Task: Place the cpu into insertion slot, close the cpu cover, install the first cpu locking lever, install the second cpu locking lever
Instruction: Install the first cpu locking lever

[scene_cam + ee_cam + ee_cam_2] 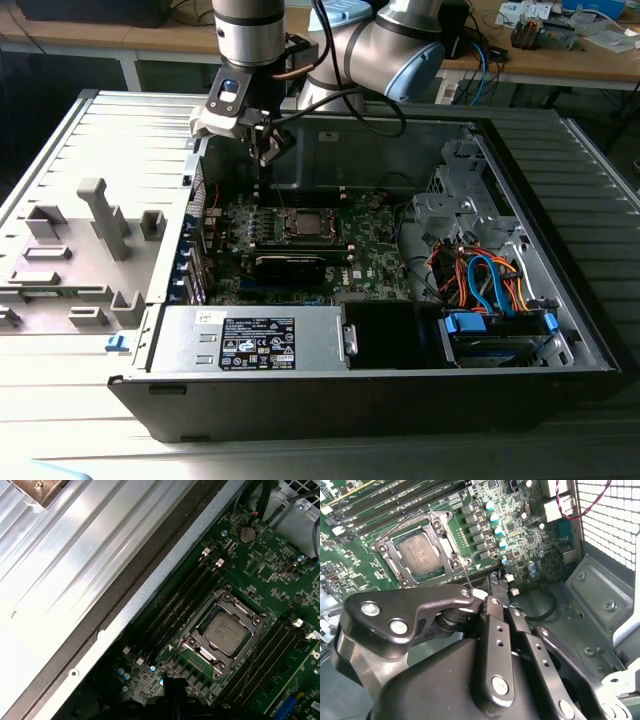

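The cpu (420, 555) is sitting grey face up inside the insertion slot (303, 222), which is lying around the middle of the green motherboard (375, 250), and the cpu cover (449, 545) is lying flat over it, its window framing the chip in both wire views of the wrist cameras. One thin wire lever (461, 567) is standing up from a corner of the socket and ending just beside the pincer tips; a second wire lever (407, 522) is running along a side of the cover, and I cannot tell whether it is latched. Rows of dark memory slots (175, 610) are flanking the socket, and a long black block (290, 265) is sitting just on its near side. The pincer (496, 581) is hanging above the board on the far side of the socket, slightly toward the exterior view's left (268, 148); its fingers are drawn together, with nothing showing between them. The arm (250, 30) is reaching down from the far side. The board is lying in an open computer case (575, 350), with a silver power supply (250, 340) along the near wall and a bundle of orange and blue cables (490, 280) toward the exterior view's right. The case is resting on a ribbed metal table (130, 130), where grey fixture blocks (105, 215) are standing to the exterior view's left.
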Tool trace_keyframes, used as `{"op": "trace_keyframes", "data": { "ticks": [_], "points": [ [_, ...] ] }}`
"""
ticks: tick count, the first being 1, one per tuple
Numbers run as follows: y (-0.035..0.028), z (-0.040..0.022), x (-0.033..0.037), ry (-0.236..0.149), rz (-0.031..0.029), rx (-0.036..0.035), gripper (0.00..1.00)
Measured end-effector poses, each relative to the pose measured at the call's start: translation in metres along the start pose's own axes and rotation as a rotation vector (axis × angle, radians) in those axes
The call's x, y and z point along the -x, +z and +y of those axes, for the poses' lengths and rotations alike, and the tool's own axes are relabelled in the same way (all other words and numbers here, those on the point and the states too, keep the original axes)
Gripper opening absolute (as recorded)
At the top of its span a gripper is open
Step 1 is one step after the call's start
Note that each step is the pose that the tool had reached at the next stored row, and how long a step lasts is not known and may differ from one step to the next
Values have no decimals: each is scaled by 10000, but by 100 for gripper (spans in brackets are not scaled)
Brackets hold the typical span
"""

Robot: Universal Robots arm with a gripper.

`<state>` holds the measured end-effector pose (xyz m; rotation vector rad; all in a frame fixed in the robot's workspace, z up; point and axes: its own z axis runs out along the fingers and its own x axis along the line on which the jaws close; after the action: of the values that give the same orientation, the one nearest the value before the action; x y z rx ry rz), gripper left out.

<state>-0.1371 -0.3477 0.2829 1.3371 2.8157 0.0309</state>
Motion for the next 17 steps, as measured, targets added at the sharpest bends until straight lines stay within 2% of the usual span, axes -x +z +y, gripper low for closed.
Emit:
{"op": "trace_keyframes", "data": {
  "ticks": [17],
  "points": [
    [0,-2,2,-202,5,3,11]
  ]
}}
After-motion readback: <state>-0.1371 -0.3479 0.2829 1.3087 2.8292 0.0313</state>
